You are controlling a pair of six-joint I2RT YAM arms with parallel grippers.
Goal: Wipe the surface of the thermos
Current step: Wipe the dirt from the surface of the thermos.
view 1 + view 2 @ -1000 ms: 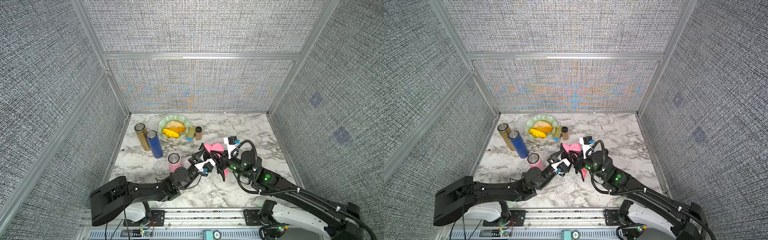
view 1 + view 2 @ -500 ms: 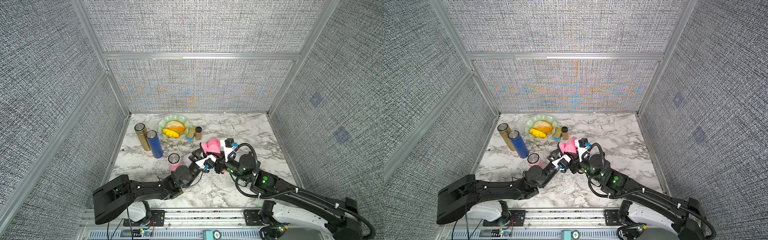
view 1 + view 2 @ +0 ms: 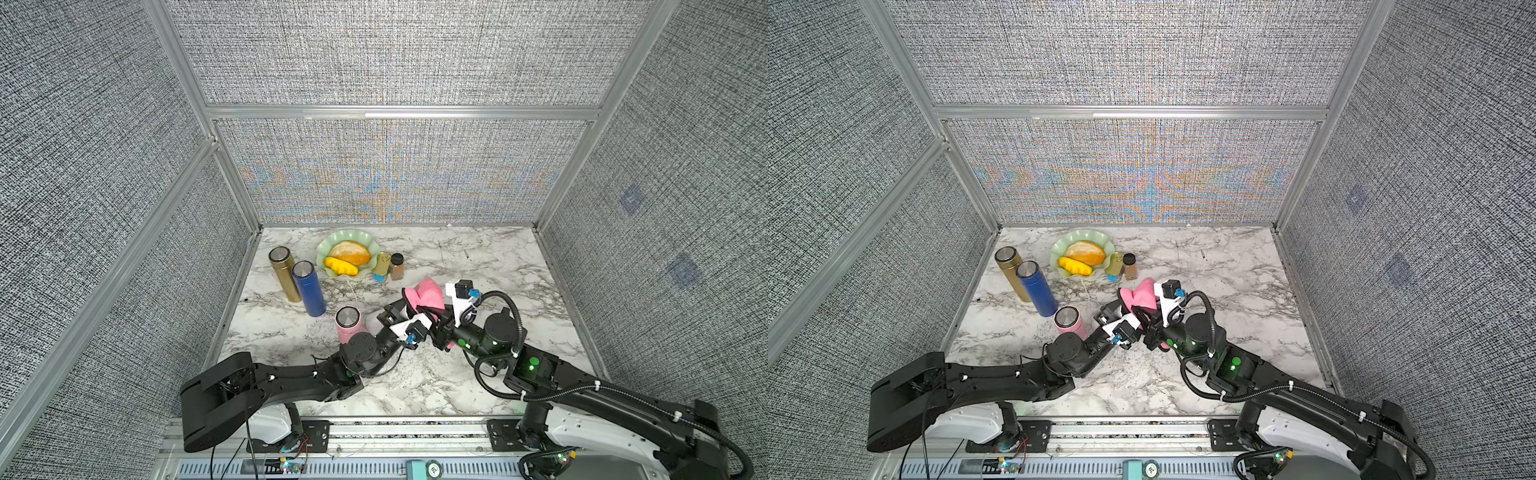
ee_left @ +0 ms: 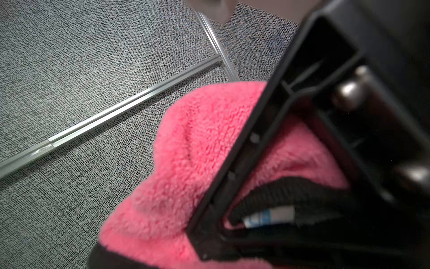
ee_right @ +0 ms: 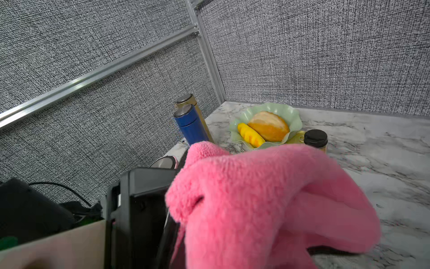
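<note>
Mostly hidden, the pale thermos (image 3: 371,322) sits clamped in the left gripper (image 3: 395,311) (only its end shows, at nine o'clock of the jaws); the right gripper (image 3: 432,309) pinches a pink cloth (image 3: 426,294) at one o'clock.

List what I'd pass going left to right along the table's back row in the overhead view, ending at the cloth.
In a top view: gold thermos, blue thermos, green plate, small yellowish bottle, black-capped brown jar, pink cloth.
</note>
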